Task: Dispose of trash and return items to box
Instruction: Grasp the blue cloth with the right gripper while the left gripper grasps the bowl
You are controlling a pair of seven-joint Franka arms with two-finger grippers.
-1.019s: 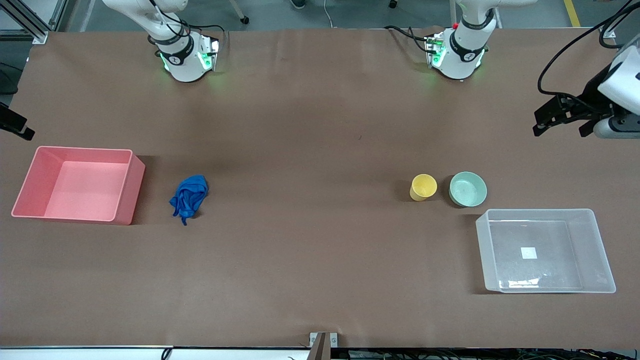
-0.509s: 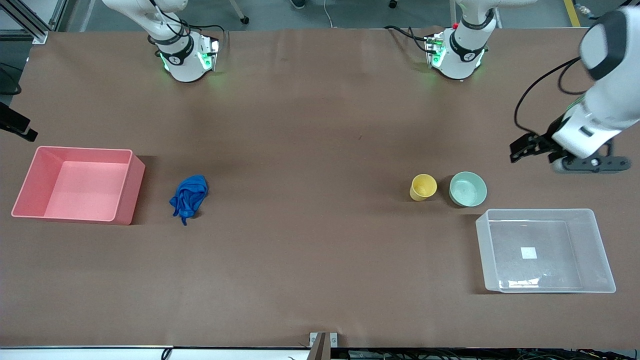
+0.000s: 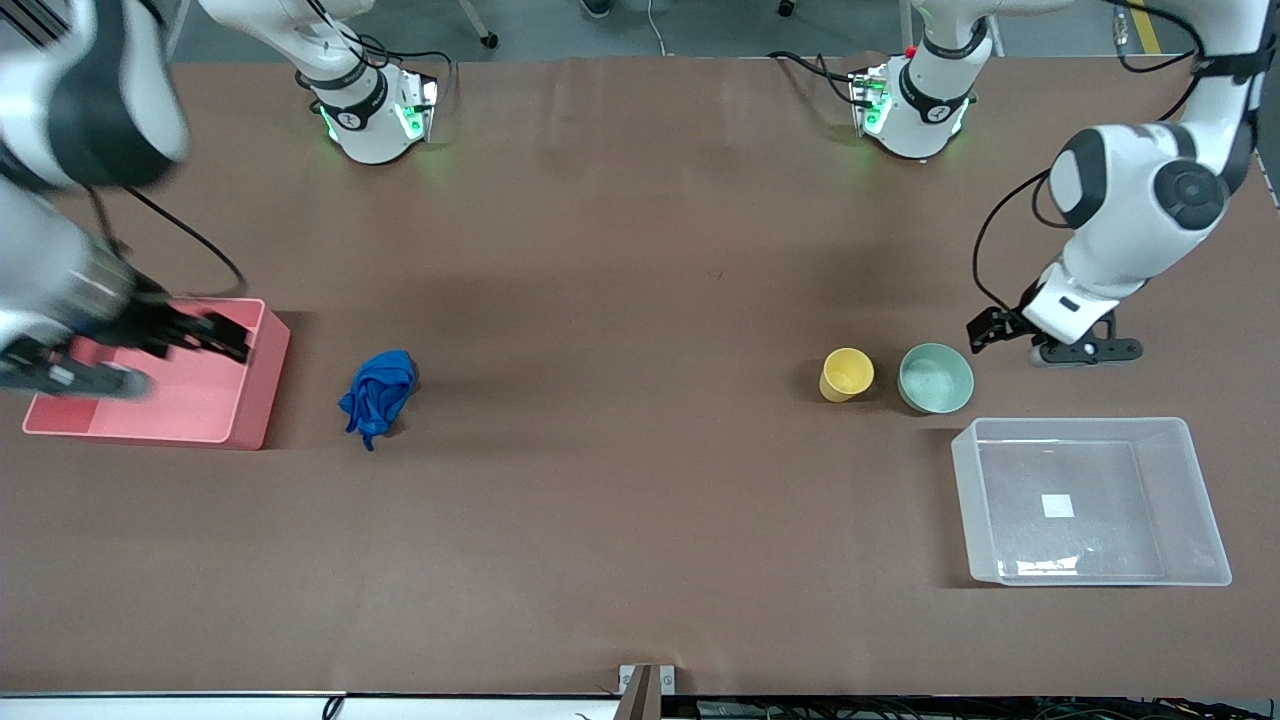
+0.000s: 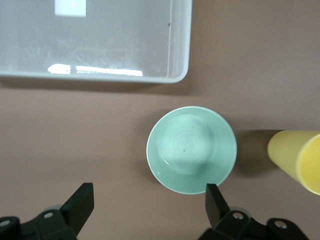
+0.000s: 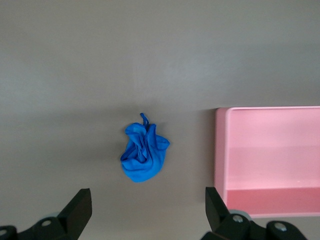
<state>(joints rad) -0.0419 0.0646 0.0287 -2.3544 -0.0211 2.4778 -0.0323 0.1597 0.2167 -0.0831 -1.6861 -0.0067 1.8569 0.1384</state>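
Left claw [image 3: 985, 332] open beside bowl [image 3: 936, 378]

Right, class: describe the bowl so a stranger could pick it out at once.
Find the clear box at the left arm's end of the table. Just farther from the camera stand two small round things. The bowl is the wider, mint-green one nearest the box; the cup beside it is yellow.

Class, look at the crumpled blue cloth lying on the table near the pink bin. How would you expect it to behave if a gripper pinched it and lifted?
The blue cloth shows soft, wrinkled folds, so it probably squashes under a pinch. A loose tail pokes out, so parts would likely dangle. It looks thin, probably light, unlikely to roll.
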